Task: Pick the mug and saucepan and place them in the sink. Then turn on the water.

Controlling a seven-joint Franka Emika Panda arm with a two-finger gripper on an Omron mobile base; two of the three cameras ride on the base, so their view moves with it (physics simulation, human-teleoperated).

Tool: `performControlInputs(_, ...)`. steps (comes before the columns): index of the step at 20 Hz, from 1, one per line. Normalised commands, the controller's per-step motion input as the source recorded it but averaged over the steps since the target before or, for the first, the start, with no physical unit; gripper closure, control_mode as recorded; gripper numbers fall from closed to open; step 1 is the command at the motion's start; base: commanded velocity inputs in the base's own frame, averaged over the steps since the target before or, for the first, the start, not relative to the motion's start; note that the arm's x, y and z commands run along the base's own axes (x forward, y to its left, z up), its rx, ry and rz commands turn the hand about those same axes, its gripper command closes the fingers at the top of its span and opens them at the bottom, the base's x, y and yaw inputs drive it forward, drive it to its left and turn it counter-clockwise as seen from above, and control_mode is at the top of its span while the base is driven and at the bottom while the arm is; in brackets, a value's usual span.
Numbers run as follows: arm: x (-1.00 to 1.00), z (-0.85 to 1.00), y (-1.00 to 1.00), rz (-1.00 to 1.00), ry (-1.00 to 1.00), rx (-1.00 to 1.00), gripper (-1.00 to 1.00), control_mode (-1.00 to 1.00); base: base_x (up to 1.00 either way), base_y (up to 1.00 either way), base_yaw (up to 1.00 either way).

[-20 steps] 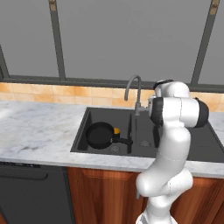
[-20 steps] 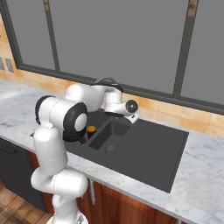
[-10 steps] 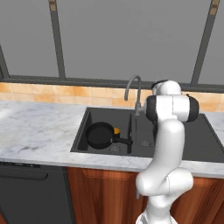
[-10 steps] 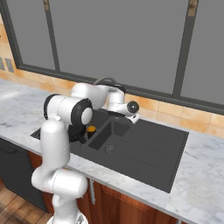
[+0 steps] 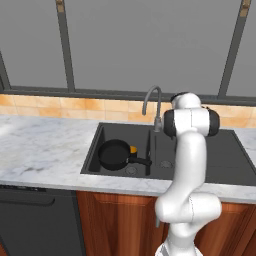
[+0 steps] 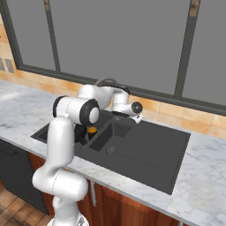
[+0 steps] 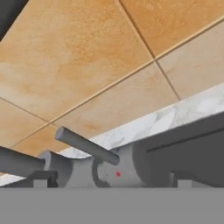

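Note:
The black saucepan point(image 5: 114, 154) lies in the left basin of the dark sink point(image 5: 95, 150), its handle pointing right. The mug point(image 5: 132, 149), dark with an orange top, stands right behind that handle; its orange top point(image 6: 92, 130) peeks out past my arm in the right base view. My gripper point(image 5: 158, 125) is down at the foot of the grey gooseneck tap point(image 5: 152, 96). In the hand view the tap's lever point(image 7: 85, 145) and round base point(image 7: 127, 168) sit close between my wide-apart fingertips point(image 7: 40, 181), so the gripper point(image 7: 109, 181) is open. No water stream is in view.
White marble counter point(image 5: 40, 150) runs left of the sink, and a flat dark drainboard point(image 6: 145, 154) adjoins it on the right. Orange tiles point(image 7: 87, 57) and large windows point(image 5: 150, 45) back the counter. A dark appliance front point(image 5: 35, 215) sits below left.
The arm's upper links have swung slightly toward the tap. The hand has stayed at the tap's foot. Pan and mug have not moved.

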Motion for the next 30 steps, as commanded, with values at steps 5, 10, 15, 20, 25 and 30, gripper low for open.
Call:
performControlInputs(5,0.41,-0.24,-0.02,0.00,0.00,0.00,-1.00,-1.00,0.00,0.00,0.00)
performControlInputs(10,0.36,-0.18,0.00,0.00,0.00,0.00,-1.00,-1.00,0.00,0.00,0.00)
performControlInputs(15,0.30,-0.12,0.00,0.00,0.00,0.00,-1.00,-1.00,0.00,0.00,0.00)
performControlInputs(20,0.11,-0.13,0.00,0.00,0.02,0.00,1.00,-1.00,0.00,0.00,0.00)
performControlInputs(25,0.00,0.00,0.00,0.00,0.01,0.00,1.00,-1.00,0.00,0.00,0.00)
performControlInputs(30,0.00,0.00,0.00,0.00,0.00,0.00,1.00,-1.00,0.00,0.00,0.00)
